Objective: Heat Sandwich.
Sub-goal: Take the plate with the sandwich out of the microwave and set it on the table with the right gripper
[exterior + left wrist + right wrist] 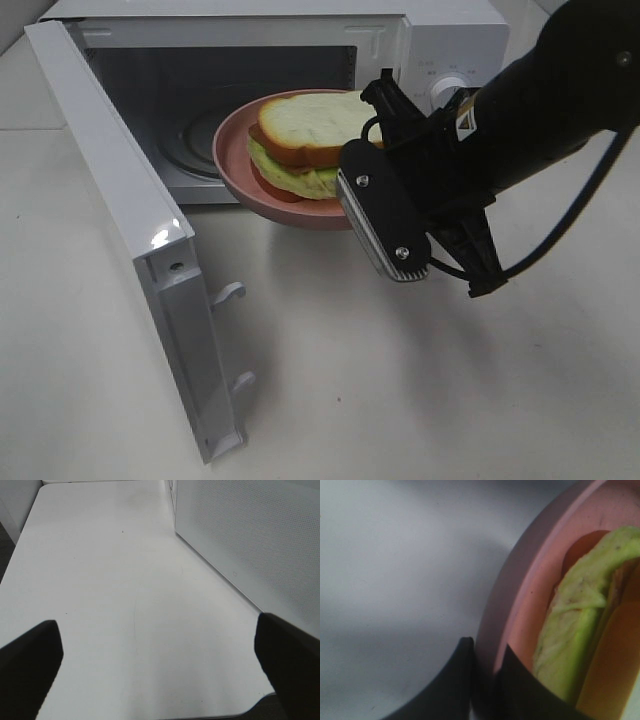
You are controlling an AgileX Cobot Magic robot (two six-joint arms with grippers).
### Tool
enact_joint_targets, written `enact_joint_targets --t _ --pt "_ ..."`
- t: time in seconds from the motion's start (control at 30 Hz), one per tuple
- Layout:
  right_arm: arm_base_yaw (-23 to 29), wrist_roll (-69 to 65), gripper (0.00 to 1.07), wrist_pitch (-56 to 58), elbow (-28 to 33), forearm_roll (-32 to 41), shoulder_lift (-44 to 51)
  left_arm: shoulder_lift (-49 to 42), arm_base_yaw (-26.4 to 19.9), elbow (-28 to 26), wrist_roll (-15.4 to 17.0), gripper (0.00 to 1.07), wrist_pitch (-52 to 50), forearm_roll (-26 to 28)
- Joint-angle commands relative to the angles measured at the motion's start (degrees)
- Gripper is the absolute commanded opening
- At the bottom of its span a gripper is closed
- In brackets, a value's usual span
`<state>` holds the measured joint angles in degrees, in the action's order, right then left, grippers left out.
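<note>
The sandwich (308, 140) is a soft stack: a pale, speckled bread slice with a tan crust on top, a crinkled green lettuce layer below it, and a thin red layer showing at the bottom edge. It lies on a round, shallow pink plate (232, 150) with a smooth matte rim, and it is narrower than the plate. In the right wrist view the lettuce (575, 650) looks wrinkled and waxy, resting against the plate's inner wall (530, 605).

The plate hangs in the air at the mouth of the microwave (440, 40), partly inside the opening and above the table. The right gripper (485, 675) is closed narrowly on the plate's rim, one dark finger (452, 680) outside the rim and the other inside it, on the side of the plate away from the microwave cavity. Its black arm carries a ribbed silver block (385, 225) and a looping black cable (560, 230).

The microwave is a white, boxy shell with a dark cavity and a round knob (447, 90). Its door (130, 230) stands swung wide open, a flat white slab with two small hooked latches (232, 292).

The left gripper (160, 655) is spread wide and holds nothing, over the smooth white table (110, 580), near the finely perforated white side panel of the microwave (250, 540).
</note>
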<state>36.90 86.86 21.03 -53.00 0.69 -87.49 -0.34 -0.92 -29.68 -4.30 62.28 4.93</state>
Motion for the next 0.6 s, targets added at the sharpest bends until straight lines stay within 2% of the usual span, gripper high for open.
enact_joint_targets --t 0.03,0.6 --pt "-0.1 -0.6 0.0 -1.8 2.0 -0.2 3.5 -0.8 -0.1 -0.1 0.2 1.0 -0.9 0.3" --pt "-0.1 -1.3 0.0 0.5 9.8 -1.3 14.3 -0.8 -0.1 -0.1 0.2 1.0 -0.9 0.3"
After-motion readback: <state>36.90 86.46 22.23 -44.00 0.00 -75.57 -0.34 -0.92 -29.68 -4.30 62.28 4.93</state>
